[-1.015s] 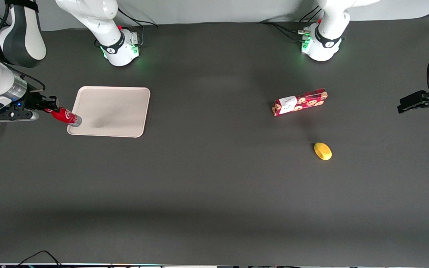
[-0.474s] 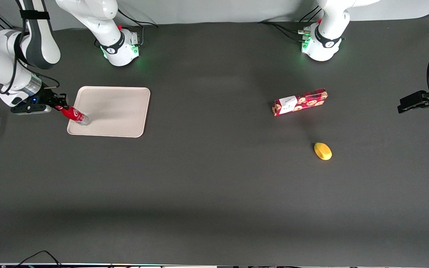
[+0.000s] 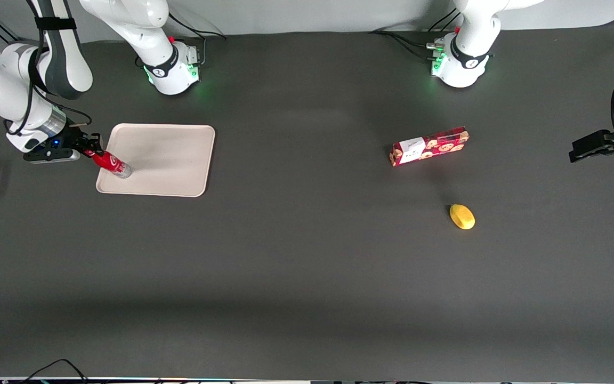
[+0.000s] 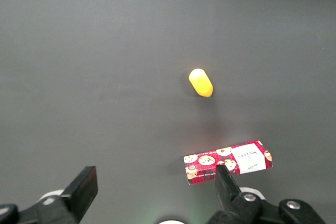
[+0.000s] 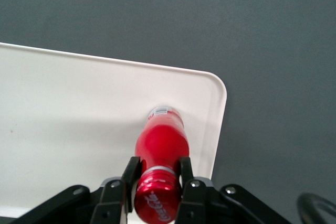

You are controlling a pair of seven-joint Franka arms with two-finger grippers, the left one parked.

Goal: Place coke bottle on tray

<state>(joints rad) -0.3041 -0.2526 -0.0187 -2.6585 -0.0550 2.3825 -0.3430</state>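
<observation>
The coke bottle, small and red with a red cap, leans with its silvery base over the corner of the beige tray that lies toward the working arm's end of the table and nearer the front camera. My right gripper is shut on the bottle's neck, just inside the tray's short edge. In the right wrist view the black fingers flank the neck just below the cap, with the gripper over the tray and the bottle pointing down near the rounded corner. Whether the base touches the tray I cannot tell.
A red cookie box lies toward the parked arm's end of the table, with a yellow oval object nearer the front camera than it. Both show in the left wrist view: the box and the yellow object.
My gripper has carried the bottle toward the tray and lower. The bottle's base went from the tray's outer edge to over the tray's corner.
</observation>
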